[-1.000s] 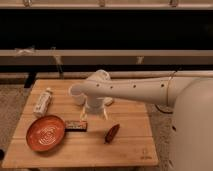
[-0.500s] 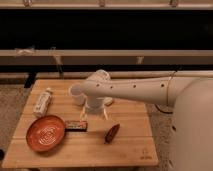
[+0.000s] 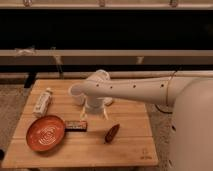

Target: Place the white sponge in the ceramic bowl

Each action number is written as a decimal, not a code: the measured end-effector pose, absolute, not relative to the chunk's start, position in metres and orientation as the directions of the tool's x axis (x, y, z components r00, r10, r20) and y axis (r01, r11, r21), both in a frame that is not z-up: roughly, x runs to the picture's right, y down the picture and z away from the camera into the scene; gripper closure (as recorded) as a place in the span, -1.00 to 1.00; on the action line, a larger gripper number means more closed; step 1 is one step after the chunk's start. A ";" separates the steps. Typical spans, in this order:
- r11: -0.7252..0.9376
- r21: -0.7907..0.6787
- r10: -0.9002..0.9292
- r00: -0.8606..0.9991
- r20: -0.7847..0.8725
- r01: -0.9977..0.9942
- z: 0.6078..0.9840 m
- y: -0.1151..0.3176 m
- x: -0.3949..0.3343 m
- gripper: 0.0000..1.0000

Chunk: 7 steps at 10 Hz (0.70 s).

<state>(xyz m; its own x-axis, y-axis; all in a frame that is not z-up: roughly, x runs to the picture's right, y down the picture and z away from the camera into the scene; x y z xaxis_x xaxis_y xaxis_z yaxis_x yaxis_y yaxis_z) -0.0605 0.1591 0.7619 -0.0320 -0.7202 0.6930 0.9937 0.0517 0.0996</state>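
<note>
A white elongated object [image 3: 42, 102], apparently a bottle, lies near the left edge of the wooden table [image 3: 130, 150]. The ceramic bowl [image 3: 46, 134] is a shallow orange-red dish with ring marks, at the front left of the table, just in front of the bottle. My white arm [image 3: 135, 91] reaches in from the right across the table's middle. My gripper [image 3: 94, 113] hangs down from its end over the table's centre, to the right of both the bottle and the bowl and apart from them. Nothing shows in it.
A dark snack bar [image 3: 76, 125] lies just right of the bowl, below the gripper. A brown oblong object [image 3: 111, 133] lies at the front centre. A dark shelf and rail [image 3: 100, 55] run behind the table. My white body [image 3: 192, 130] fills the right side.
</note>
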 end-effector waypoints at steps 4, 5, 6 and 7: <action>-0.039 0.124 -0.762 -0.109 0.638 0.992 0.806 0.132 -0.033 -0.60; -0.067 0.129 -0.777 -0.133 0.616 0.989 0.815 0.121 -0.023 -0.60; -0.087 0.137 -0.789 -0.152 0.595 0.987 0.824 0.110 -0.015 -0.60; -0.106 0.147 -0.797 -0.173 0.578 0.983 0.835 0.099 -0.006 -0.60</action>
